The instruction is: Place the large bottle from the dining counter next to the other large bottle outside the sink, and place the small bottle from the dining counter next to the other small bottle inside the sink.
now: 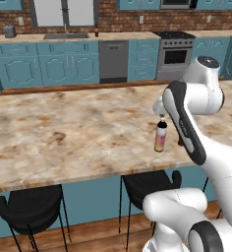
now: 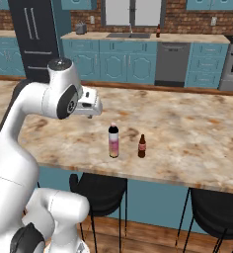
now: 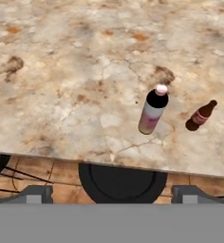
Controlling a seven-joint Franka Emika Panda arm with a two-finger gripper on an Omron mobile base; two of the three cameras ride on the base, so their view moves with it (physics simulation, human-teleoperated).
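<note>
- Near the front edge of the dining counter (image 2: 197,128), the large bottle (image 2: 113,141) stands just beside the small bottle (image 2: 142,146).
- Gripper (image 3: 112,195) jaws wide, holding nothing; a careless descent could topple the small neighbour.

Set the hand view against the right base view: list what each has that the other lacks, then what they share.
Hand view: both fingers plainly, spread wide. Right base view: the sink, the red-labelled brown bottle beside it, the black refrigerator. Shared: the pink-yellow bottle and the small brown bottle, standing apart on the dining counter.
</note>
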